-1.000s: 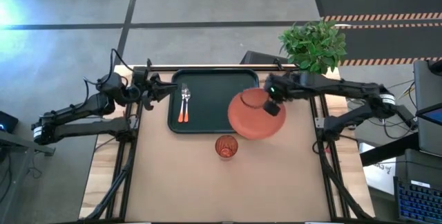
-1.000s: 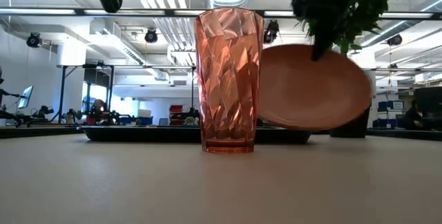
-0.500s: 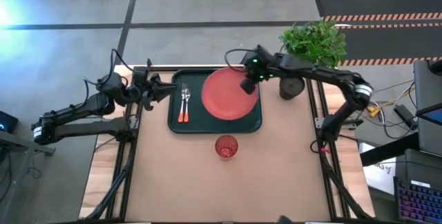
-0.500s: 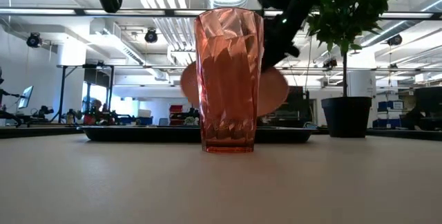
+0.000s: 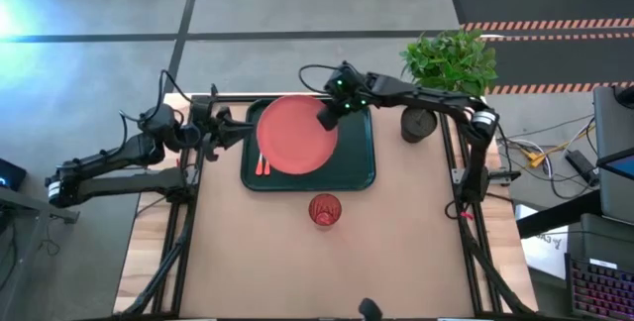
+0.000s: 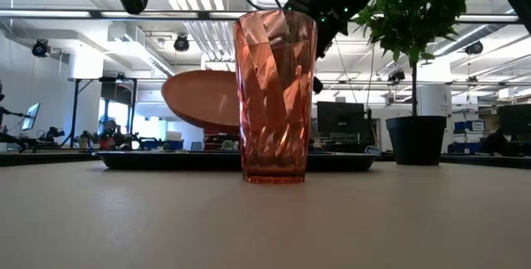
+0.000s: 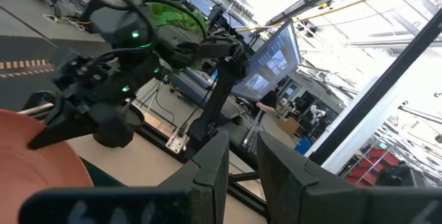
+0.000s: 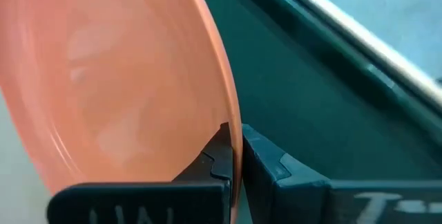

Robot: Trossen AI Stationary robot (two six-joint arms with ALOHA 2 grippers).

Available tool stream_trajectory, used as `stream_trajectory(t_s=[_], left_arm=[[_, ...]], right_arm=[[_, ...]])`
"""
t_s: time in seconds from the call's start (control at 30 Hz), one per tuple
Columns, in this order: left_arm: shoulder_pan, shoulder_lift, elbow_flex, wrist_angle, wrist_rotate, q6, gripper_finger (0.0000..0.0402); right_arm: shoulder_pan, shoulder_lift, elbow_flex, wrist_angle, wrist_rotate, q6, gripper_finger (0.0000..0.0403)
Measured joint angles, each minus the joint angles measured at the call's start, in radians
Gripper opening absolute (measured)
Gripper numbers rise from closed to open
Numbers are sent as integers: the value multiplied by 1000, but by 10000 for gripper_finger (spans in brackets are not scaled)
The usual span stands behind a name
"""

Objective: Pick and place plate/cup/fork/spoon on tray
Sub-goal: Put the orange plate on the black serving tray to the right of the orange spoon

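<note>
Two dark jointed arms with black looping cables; small green lights; matte black fingers point(image 8: 269, 165)

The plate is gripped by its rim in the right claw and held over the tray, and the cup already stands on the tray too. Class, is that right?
Not quite. The right claw does hold the plate by its rim over the tray, but the cup is not on the tray. The high view shows it standing on the table, in front of the tray.

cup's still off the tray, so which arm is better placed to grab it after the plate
Right, probably: its claw is over the tray, shut on the plate, nearer the cup. The left claw waits at the tray's left edge.
</note>
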Motion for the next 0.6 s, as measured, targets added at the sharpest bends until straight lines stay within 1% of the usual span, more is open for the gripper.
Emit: stream_trajectory(t_s=[0.1, 0.3, 0.6], left_arm=[[0, -1, 0, 0, 7, 0, 59], [0, -6, 0, 0, 8, 1, 59], [1, -9, 0, 0, 29, 1, 59]], right_arm=[[0, 11, -2, -19, -23, 30, 8], [-13, 20, -5, -112, -14, 50, 8], [-47, 20, -46, -110, -6, 85, 8]])
